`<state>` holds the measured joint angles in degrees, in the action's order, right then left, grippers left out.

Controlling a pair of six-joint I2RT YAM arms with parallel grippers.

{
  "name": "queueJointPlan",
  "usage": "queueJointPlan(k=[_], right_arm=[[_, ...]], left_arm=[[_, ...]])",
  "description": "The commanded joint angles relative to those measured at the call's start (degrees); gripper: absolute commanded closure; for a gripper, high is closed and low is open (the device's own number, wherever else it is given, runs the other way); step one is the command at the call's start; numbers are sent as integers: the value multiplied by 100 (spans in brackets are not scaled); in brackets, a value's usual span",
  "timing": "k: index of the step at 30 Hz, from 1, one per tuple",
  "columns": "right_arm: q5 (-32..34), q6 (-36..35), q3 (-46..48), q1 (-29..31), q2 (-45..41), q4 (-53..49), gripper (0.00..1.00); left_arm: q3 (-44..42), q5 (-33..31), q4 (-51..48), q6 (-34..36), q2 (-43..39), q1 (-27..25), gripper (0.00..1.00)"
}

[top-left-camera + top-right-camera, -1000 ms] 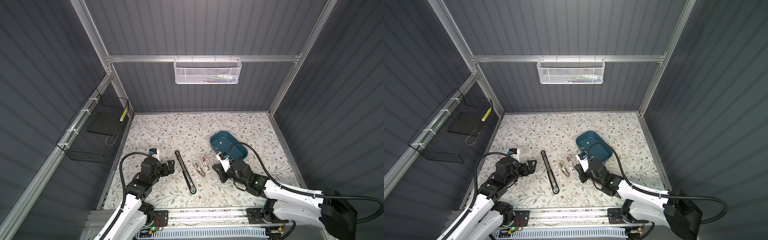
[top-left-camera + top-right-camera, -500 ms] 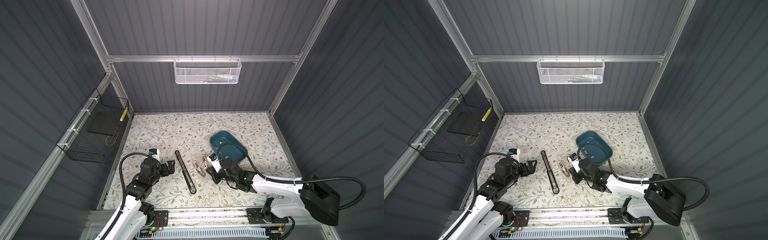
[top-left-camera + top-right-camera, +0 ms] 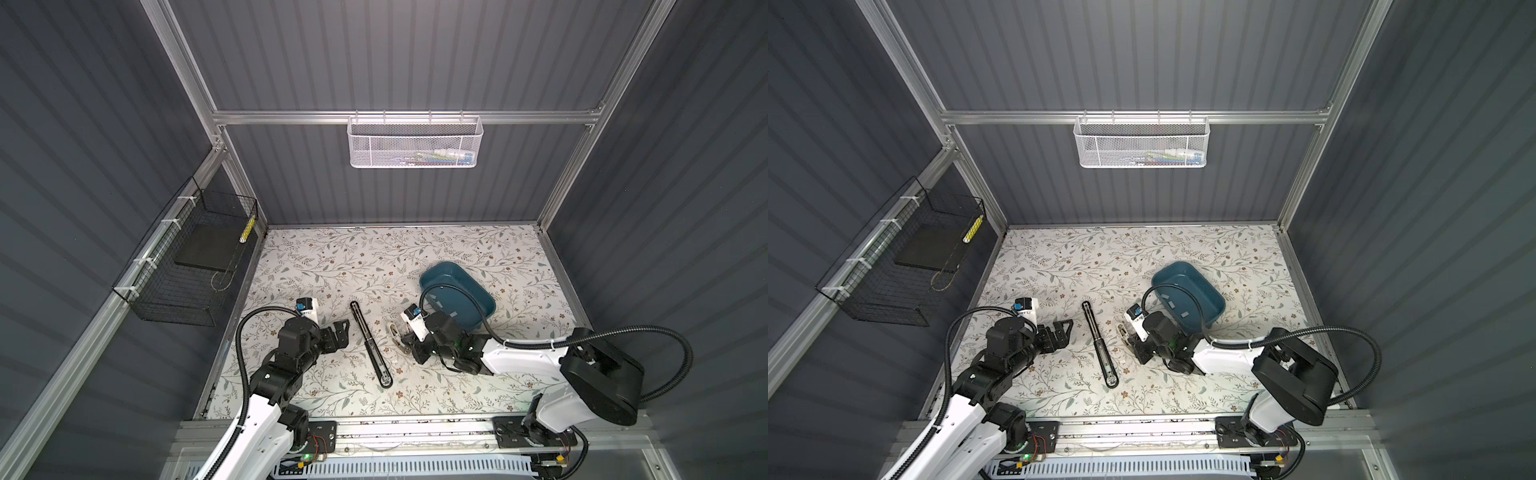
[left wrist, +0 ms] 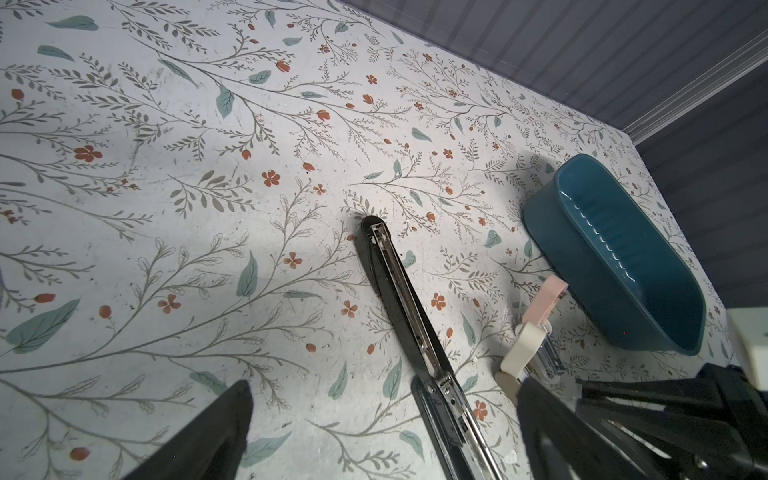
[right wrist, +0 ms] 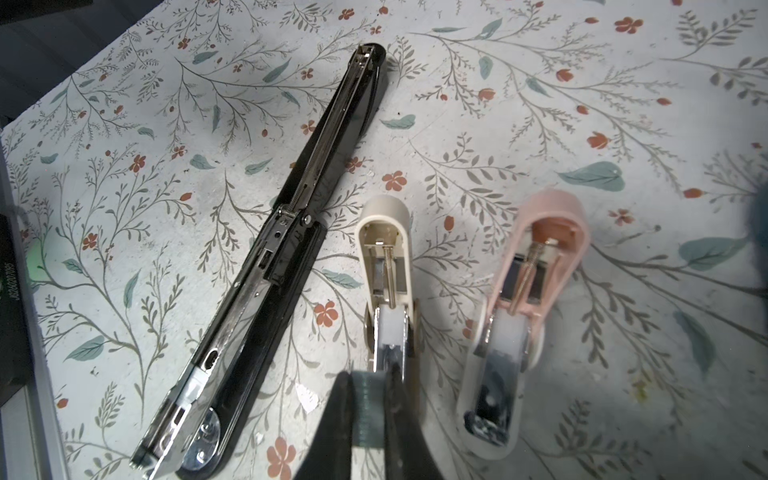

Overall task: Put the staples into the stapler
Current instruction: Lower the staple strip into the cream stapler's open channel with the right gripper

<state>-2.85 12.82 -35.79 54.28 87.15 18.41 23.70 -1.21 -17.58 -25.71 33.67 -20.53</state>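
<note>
Right end effector (image 5: 369, 380) clenched on staples (image 5: 368, 415) above cream stapler (image 5: 384, 257); left end effector (image 3: 343, 331) released, apart. Strip should line up with the open channel, then go down flat.

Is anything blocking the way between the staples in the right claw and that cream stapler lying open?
Nothing visible does. The right gripper is shut on the staples right at the cream stapler, whose magazine lies open. The pink stapler and black stapler lie off to either side.

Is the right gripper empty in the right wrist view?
No, the right gripper pinches a small ribbed grey strip of staples over the open cream plastic stapler.
</note>
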Motion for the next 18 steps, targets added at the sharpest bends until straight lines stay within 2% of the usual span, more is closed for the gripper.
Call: queueJointPlan(k=[1,18], right_arm=[[1,-29,-149,56,107,12,88],[471,-54,-333,188,492,-192,90]], left_arm=[[-93,95,19,-1,-136,21,1],[-113,87,-29,-23,-247,21,1]])
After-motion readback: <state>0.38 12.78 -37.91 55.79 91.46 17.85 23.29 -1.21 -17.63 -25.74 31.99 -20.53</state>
